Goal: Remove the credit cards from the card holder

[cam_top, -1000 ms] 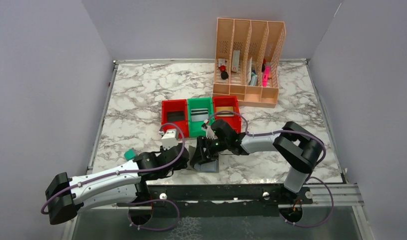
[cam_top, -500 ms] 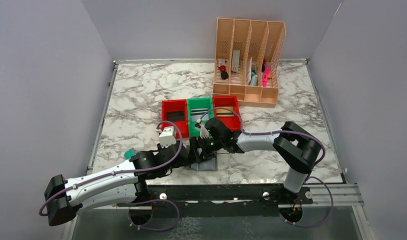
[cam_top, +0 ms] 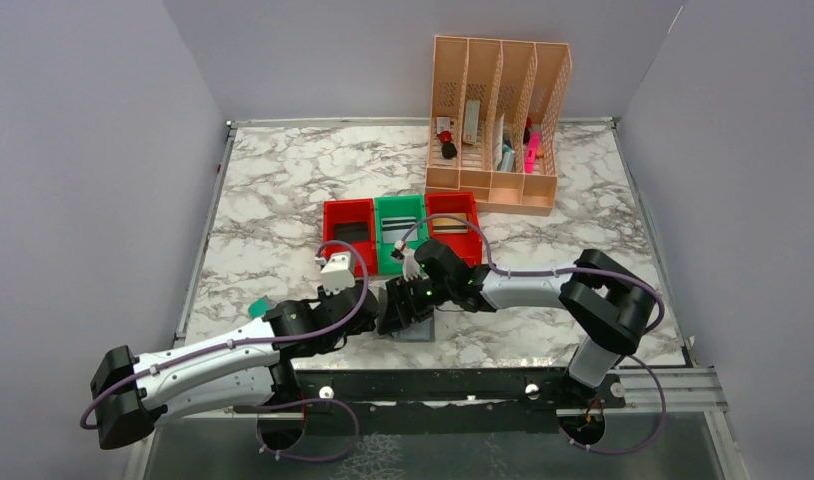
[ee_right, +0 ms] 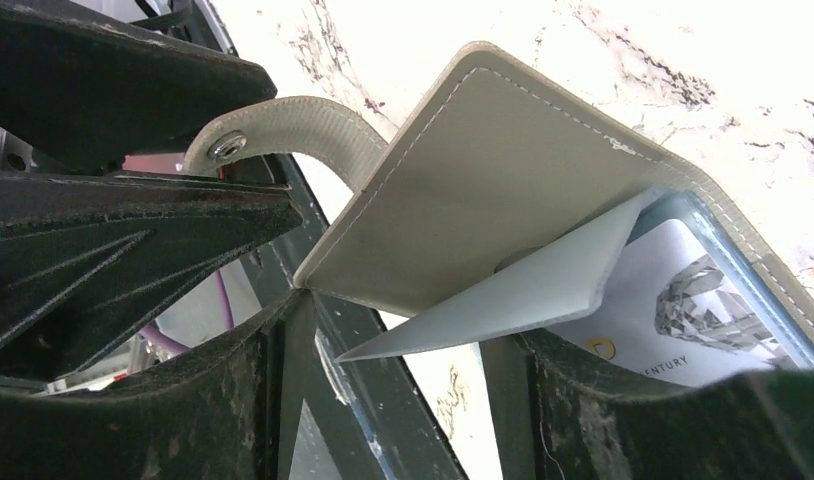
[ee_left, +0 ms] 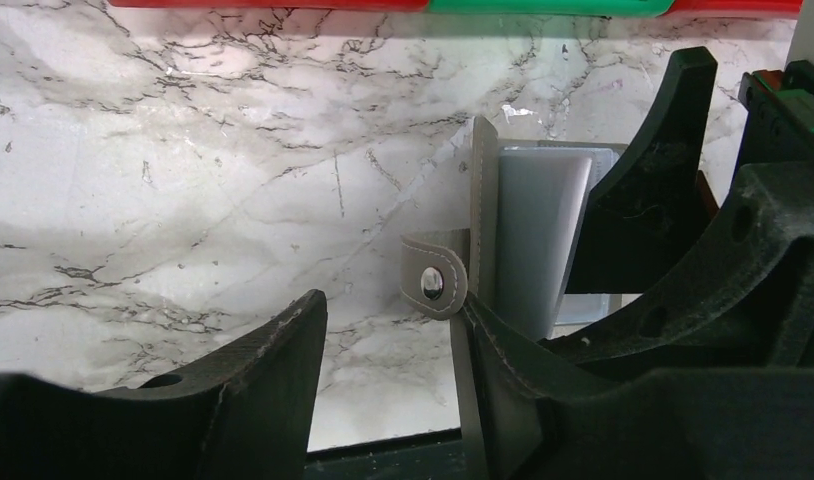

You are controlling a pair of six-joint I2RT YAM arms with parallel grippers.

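1. The card holder [cam_top: 419, 331] lies at 6 o'clock from the green bin [cam_top: 400, 236], one panel raised.
2. The right fingers [ee_right: 183, 420] have stayed nearly in place, straddling its pocket; their grip cannot be told.
3. The left fingers [ee_left: 253, 390] are parted alongside.
4. A pocketed credit card [ee_right: 683, 310] is judged reachable.

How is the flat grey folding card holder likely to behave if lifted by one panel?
Probably floppy: the grey folding card holder bends at its fold, one panel raised off the marble table. Its light inner pocket curls loose, so it may sag. It looks thin, so likely light and easily slid.
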